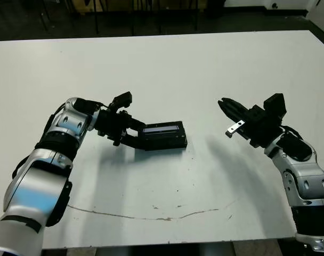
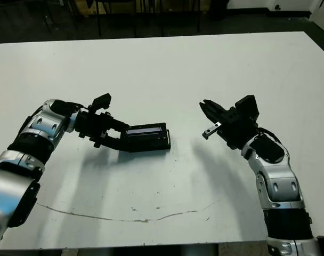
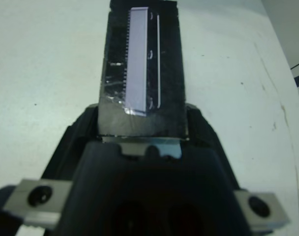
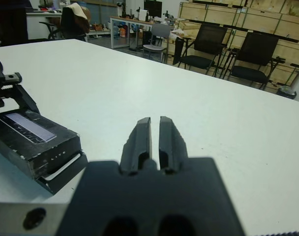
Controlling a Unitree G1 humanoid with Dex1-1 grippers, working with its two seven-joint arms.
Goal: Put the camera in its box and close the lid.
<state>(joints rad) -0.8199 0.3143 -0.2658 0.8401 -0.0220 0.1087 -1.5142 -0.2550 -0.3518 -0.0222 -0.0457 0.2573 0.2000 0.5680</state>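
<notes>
Two grippers: left gripper (image 1: 131,133) is pinching the lid (image 1: 163,135) onto the box (image 4: 61,173) at frame centre, nearly seated; right gripper (image 1: 227,108) is hovering, fingers together.

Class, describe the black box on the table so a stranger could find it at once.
On the white table, look left of centre, at the end of the robot's left tool. The box is the flat black rectangle held there, its lid on, with a pale strip along its top; nothing else lies on the table.
</notes>
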